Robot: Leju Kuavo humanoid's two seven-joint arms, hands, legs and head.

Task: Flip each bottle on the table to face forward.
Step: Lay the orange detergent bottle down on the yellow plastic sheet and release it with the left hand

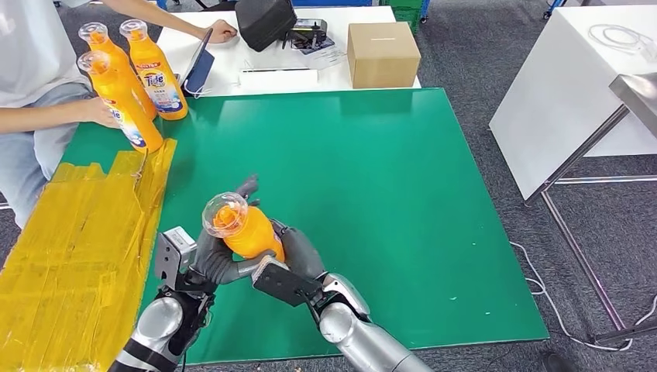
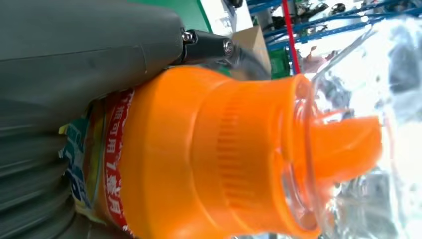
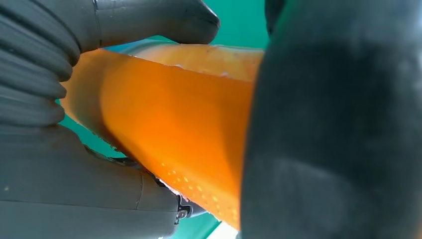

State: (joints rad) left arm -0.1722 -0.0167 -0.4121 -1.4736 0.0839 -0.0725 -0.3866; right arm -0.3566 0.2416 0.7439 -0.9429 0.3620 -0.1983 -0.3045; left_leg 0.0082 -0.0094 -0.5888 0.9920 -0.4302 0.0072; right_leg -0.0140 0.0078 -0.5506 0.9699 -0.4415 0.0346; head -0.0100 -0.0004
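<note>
head view: both hands, left hand & right hand, grip orange bottle; rear bottle reads "tide"

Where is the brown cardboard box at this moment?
In the head view, the cardboard box stands on the white table just beyond the far edge of the green mat, right of the black bag.

Green table top: 3 orange Tide bottles standing at far-left corner, yellow taped sheet along left edge. White table behind w/ cardboard box, black bag.
</note>
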